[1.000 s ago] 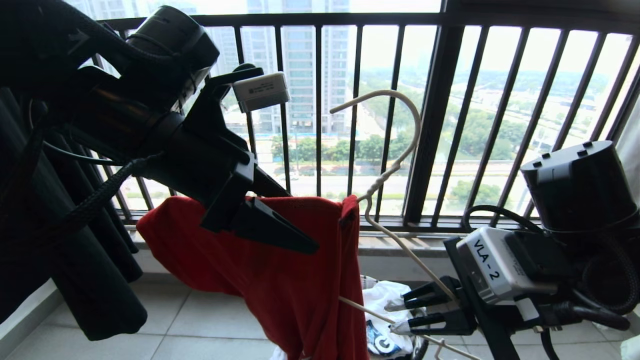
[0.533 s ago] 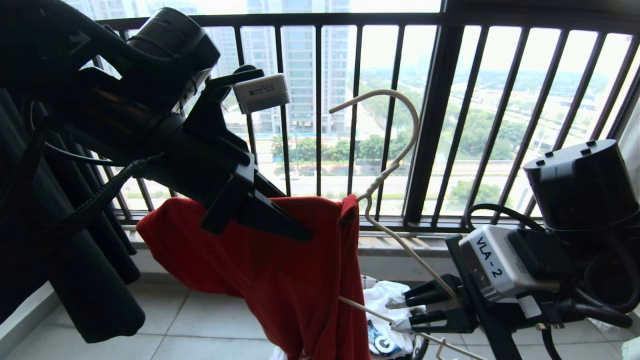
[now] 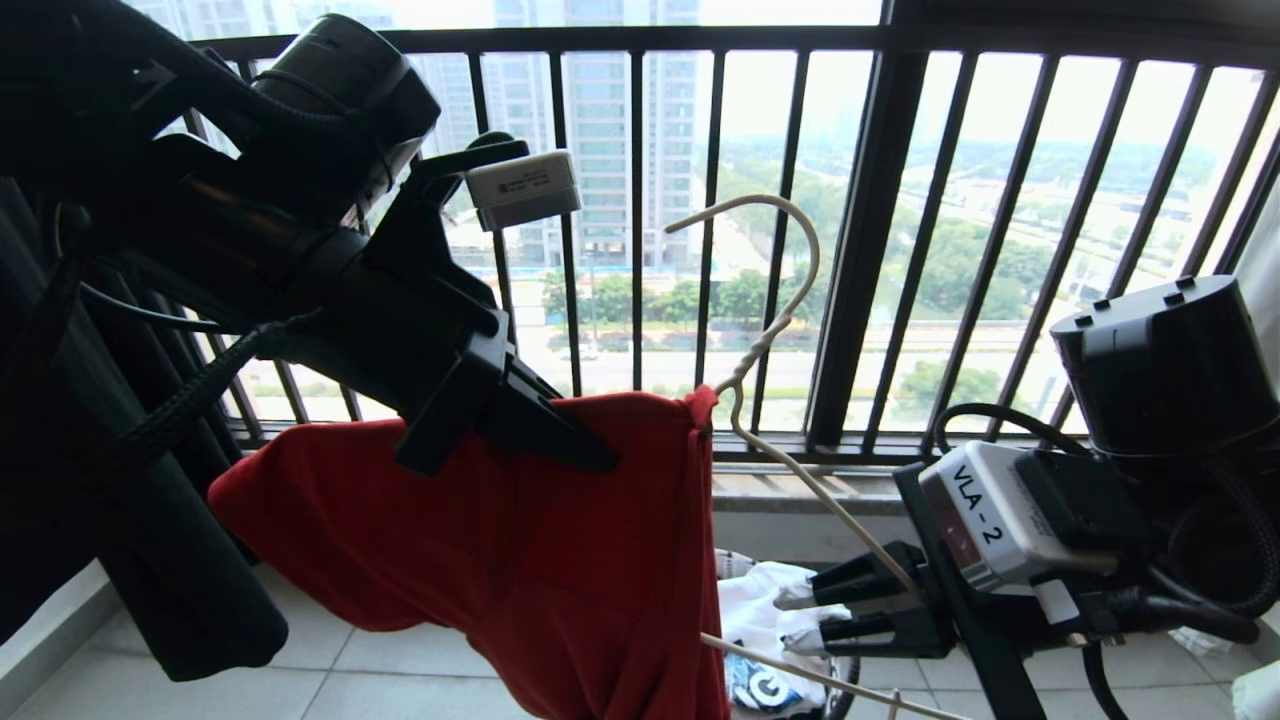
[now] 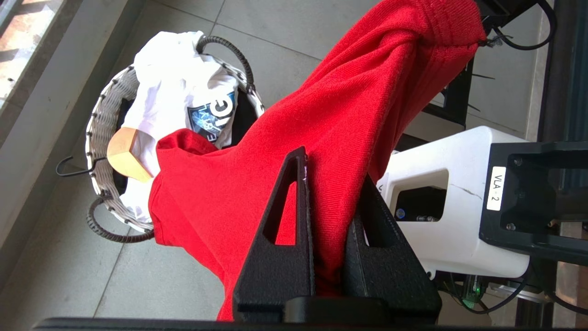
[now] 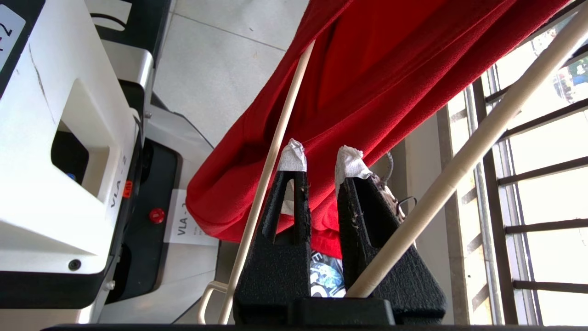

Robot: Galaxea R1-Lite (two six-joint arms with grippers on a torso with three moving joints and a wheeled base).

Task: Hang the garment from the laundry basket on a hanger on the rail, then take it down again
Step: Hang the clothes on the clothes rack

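The red garment point(image 3: 520, 560) hangs over one arm of the white wire hanger point(image 3: 790, 250), whose hook stands free in the air before the window bars. My left gripper point(image 3: 590, 455) is shut on a fold of the garment point(image 4: 285, 138) near its top edge, the cloth pinched between the two black fingers of that gripper point(image 4: 333, 165). My right gripper point(image 3: 790, 622) is lower right, shut on the hanger's other arm point(image 5: 482, 133), which crosses the base of its taped fingers point(image 5: 321, 151). The laundry basket point(image 4: 98, 138) stands on the floor below. The rail is out of view.
A white printed garment point(image 4: 170, 87) and a wooden hanger point(image 4: 126, 156) lie in the basket. A black garment point(image 3: 180, 560) hangs at the left. The dark window railing point(image 3: 860, 250) is just behind the hanger. My white base point(image 4: 459, 207) is close below the arms.
My left gripper has closed from wide open onto the garment. The garment's left side has sagged lower and outward, and the hanger hook has dipped slightly. The right arm has kept still.
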